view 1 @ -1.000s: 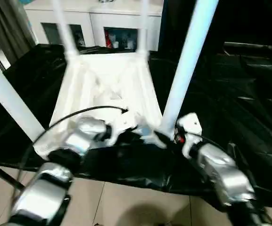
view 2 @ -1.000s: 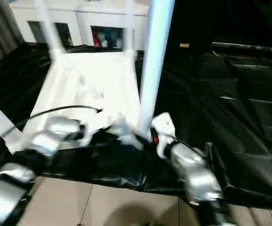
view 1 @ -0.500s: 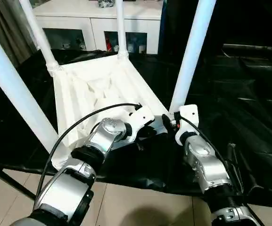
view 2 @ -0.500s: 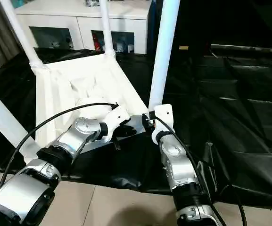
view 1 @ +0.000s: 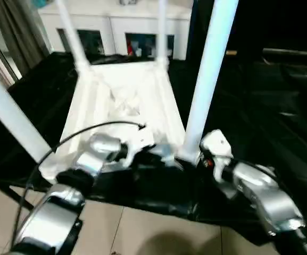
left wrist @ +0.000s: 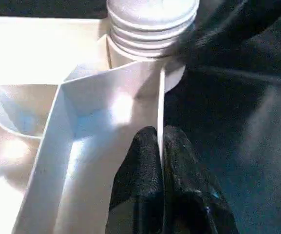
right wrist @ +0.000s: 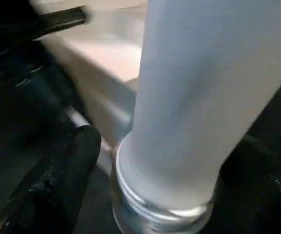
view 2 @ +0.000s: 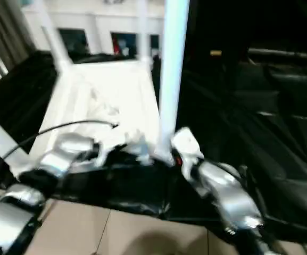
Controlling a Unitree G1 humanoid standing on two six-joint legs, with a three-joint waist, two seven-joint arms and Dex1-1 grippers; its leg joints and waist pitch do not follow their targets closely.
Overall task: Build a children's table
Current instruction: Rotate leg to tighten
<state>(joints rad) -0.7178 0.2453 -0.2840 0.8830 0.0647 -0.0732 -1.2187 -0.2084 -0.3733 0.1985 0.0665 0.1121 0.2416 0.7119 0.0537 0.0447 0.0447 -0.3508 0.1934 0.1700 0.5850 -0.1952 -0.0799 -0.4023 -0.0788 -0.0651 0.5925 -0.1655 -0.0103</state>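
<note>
The children's table (view 1: 124, 101) is lying upside down on black sheeting (view 1: 281, 122), ribbed underside facing up, its four legs standing up out of the corner sockets. The nearest leg (view 1: 206, 79) is rising from the corner closest to the robot's right arm; another leg (view 1: 7, 114) is leaning up from the near corner on the left arm's side, and two more are standing at the far end of the table, toward a white cabinet (view 1: 116, 32) behind it.

The left gripper (left wrist: 160, 161) is sitting at the table's near edge, its two black fingers (left wrist: 140, 165) pressed together on a thin vertical rib of the underside, just beside the threaded base of the nearest leg. A black cable (view 1: 94, 130) is arching over the left forearm.

The right gripper (right wrist: 150, 195) is straddling the base of that same nearest leg, one finger (right wrist: 67, 170) on each side of the threaded collar. Whether the pads are actually pressing on the tube cannot be told.
</note>
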